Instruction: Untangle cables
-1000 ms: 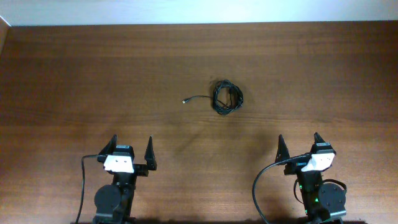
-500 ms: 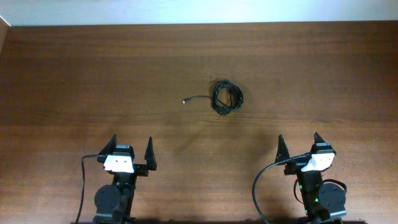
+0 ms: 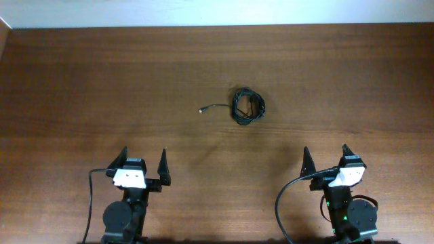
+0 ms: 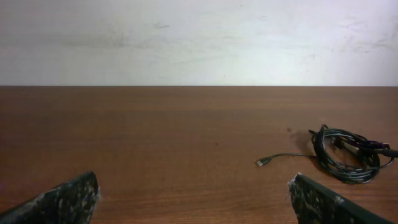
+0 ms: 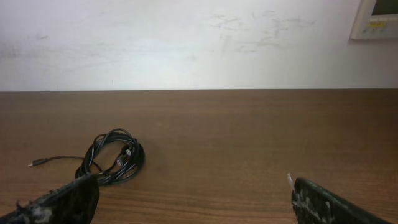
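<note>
- Cables (image 3: 248, 106): thin black cords wound into one tight coil, lying flat on the brown wooden worktop (image 3: 81, 81), just right of centre in the upper half of the overhead frame.
- One loose tail runs left out of the coil and ends in a small plug (image 3: 201, 110), resting on the wood.
- Left wrist view: coil (image 4: 345, 155) at the right edge, mid height; plug (image 4: 260, 163) to its left.
- Right wrist view: coil (image 5: 115, 158) lower left; plug (image 5: 31, 163) near the left edge.
- Left fingers (image 3: 163, 166): lower left of the overhead frame, spread wide apart, nothing between them, tips pointing up-frame. Well apart from the coil.
- Right fingers (image 3: 306, 161): lower right of the overhead frame, also spread wide, holding nothing. Well apart from the coil.
- Wrist views: each pair shows only as dark tips in the bottom corners (image 4: 62, 199) (image 5: 329, 199), bare wood between.
- Thick black arm cable (image 3: 91, 203) loops beside the left arm base, another (image 3: 281, 203) beside the right.
- White wall (image 4: 186, 37) behind the far worktop edge; white box (image 5: 379, 18) on it, upper right of the right wrist view, cut off by the frame.
</note>
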`<state>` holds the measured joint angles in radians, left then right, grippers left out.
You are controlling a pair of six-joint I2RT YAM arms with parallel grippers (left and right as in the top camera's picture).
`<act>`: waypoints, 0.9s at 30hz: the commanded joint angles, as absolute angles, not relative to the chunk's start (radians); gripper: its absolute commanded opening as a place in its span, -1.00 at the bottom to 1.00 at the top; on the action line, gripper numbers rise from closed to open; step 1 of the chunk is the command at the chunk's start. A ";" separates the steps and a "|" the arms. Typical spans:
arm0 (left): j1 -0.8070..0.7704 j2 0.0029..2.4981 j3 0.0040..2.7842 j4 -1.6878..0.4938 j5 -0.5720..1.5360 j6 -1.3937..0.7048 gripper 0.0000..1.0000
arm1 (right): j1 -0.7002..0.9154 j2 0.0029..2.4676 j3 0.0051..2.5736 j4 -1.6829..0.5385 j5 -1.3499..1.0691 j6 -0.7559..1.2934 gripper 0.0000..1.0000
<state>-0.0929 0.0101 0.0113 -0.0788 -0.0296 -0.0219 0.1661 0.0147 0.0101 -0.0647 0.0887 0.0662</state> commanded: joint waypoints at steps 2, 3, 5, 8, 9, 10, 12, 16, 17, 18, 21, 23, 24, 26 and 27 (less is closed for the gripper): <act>-0.088 0.005 0.010 -0.084 -0.022 -0.010 0.98 | 0.170 0.004 0.006 -0.072 0.105 0.060 0.97; -0.088 0.005 0.010 -0.084 -0.022 -0.010 0.98 | 0.170 0.004 0.006 -0.072 0.105 0.060 0.97; -0.089 0.005 0.010 -0.083 -0.020 -0.010 0.98 | 0.170 0.004 0.006 -0.072 0.105 0.060 0.97; -0.089 0.005 0.010 -0.048 0.006 -0.010 0.98 | 0.170 0.004 0.006 -0.070 0.105 0.059 0.97; -0.089 0.005 0.010 -0.018 0.034 -0.010 0.98 | 0.170 0.004 0.006 -0.068 0.095 0.060 0.97; -0.089 0.005 0.011 0.022 0.088 -0.010 0.98 | 0.170 0.004 0.006 -0.073 0.058 0.060 0.97; -0.089 0.005 0.046 0.099 0.198 -0.011 0.98 | 0.170 0.004 0.016 -0.072 -0.010 0.060 0.97; -0.089 0.032 0.327 -0.119 0.203 -0.011 0.98 | 0.170 0.011 0.215 -0.210 -0.072 0.060 0.97; -0.089 0.052 0.390 -0.185 0.203 -0.011 0.98 | 0.170 0.025 0.292 -0.285 -0.073 0.060 0.97; -0.089 0.088 0.471 -0.270 0.203 -0.011 0.98 | 0.170 0.049 0.377 -0.353 -0.072 0.060 0.97; -0.089 0.237 0.669 -0.424 0.203 -0.011 0.98 | 0.170 0.178 0.615 -0.498 -0.072 0.060 0.97; -0.089 0.380 0.806 -0.532 0.234 -0.010 0.98 | 0.170 0.311 0.774 -0.585 -0.077 0.060 0.97; -0.089 0.454 0.873 -0.590 0.261 -0.010 0.98 | 0.170 0.392 0.857 -0.643 -0.083 0.060 0.97; -0.089 0.612 1.015 -0.719 0.308 -0.010 0.98 | 0.170 0.561 1.018 -0.777 -0.106 0.060 0.97; -0.089 0.674 1.065 -0.768 0.321 -0.010 0.98 | 0.170 0.630 1.077 -0.834 -0.126 0.060 0.97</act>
